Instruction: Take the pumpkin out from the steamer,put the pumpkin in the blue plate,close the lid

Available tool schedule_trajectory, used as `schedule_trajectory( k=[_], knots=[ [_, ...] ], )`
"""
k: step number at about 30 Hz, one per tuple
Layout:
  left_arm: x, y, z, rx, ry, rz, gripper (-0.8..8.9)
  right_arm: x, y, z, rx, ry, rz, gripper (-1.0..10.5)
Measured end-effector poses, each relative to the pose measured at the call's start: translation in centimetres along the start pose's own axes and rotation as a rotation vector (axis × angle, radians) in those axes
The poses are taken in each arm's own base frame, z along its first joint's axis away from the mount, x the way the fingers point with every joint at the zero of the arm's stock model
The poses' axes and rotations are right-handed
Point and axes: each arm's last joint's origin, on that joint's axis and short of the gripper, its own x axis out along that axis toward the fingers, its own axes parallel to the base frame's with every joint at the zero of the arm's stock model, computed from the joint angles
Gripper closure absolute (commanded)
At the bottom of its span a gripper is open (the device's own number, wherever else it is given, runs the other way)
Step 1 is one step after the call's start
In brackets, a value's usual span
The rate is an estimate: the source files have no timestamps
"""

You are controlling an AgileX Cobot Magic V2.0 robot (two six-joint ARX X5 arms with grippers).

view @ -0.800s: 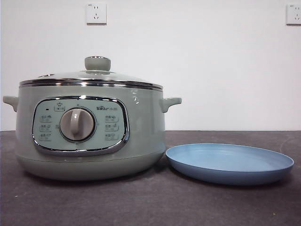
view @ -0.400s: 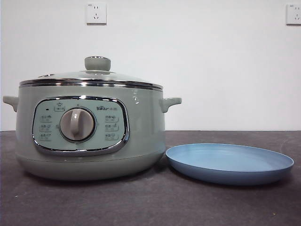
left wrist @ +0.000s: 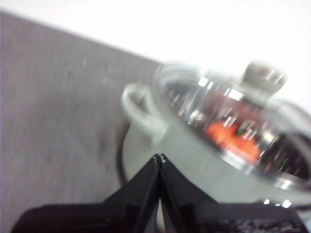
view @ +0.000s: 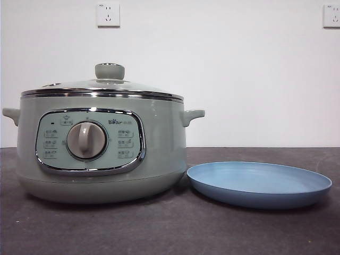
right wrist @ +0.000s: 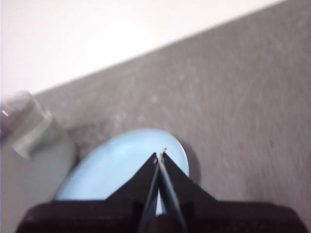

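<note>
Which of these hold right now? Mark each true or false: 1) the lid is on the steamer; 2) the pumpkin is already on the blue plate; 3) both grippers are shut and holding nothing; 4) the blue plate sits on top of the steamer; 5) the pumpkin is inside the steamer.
1) True: the lid sits on the steamer.
2) False: the blue plate holds nothing; the pumpkin shows through the glass lid.
3) True: the left gripper and the right gripper have jaws closed, nothing between them.
4) False: the plate lies on the table beside the steamer.
5) True: seen in the left wrist view.
</note>
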Motion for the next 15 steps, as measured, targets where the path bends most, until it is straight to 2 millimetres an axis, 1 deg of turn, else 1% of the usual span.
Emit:
schedule_trajectory(
  k=[3,5,11,15],
  knots=[
    [-0.8,-0.8,1.8,0.008,-0.036,0.001,8.21,-0.6,0.8,2.0,-0.003,-0.048,0.017,9.6],
    [-1.0,-1.2,2.6,0.007,-0.036,0.008,8.21,-1.0,1.2,3.2,-0.004,-0.066,0.023,9.6],
    [-0.8,-2.1,5.3,0.002,-0.015,0.015,8.21,-1.4,2.6,7.1,-0.006,-0.096,0.034,9.6],
    [-0.4,-2.9,7.6,0.010,-0.005,0.017,8.22,-1.3,3.6,9.8,-0.006,-0.104,0.037,9.5]
  ],
)
